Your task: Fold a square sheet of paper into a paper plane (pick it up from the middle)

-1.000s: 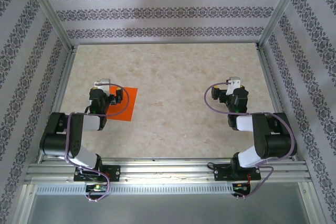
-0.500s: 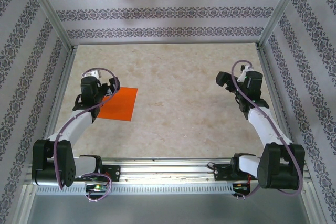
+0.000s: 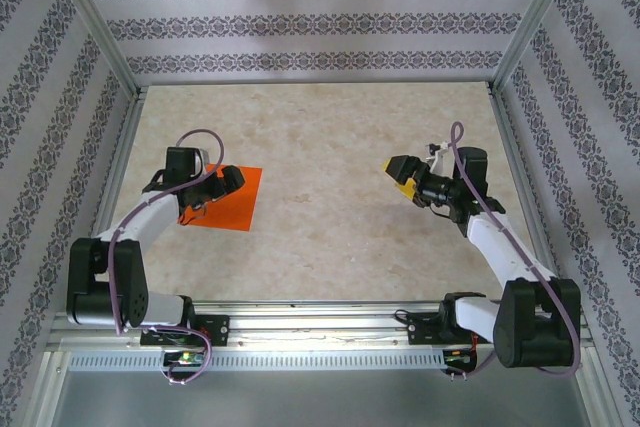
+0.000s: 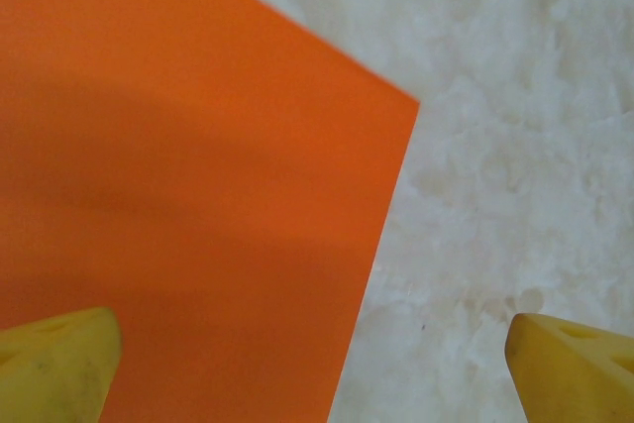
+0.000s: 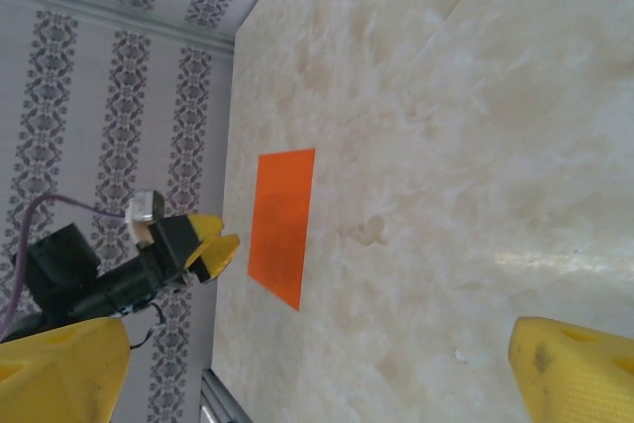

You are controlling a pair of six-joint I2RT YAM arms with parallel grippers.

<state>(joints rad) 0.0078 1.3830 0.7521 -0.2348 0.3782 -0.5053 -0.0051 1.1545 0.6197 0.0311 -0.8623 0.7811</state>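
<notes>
The square sheet of paper (image 3: 238,205) is bright orange and lies flat on the left half of the table, with no crease showing. My left gripper (image 3: 212,192) hangs open over the sheet's right part. In the left wrist view the sheet (image 4: 188,195) covers the left side and one corner points right; the left gripper (image 4: 315,373) has one yellow fingertip (image 4: 54,364) above paper and the other above bare table. My right gripper (image 3: 402,177) is open over the table's right half, turned toward the sheet (image 5: 282,215), nothing between its fingers.
The marbled tabletop (image 3: 330,137) is ringed by patterned walls and a metal frame (image 3: 120,167) close to the left arm. The right wrist view shows the left gripper (image 5: 203,245) beside the sheet, and a broad stretch of bare table between the two grippers.
The left gripper has come in from the sheet's back edge to above the sheet. The right arm has swung its gripper left toward the table's middle and turned it sideways. Both stay open.
</notes>
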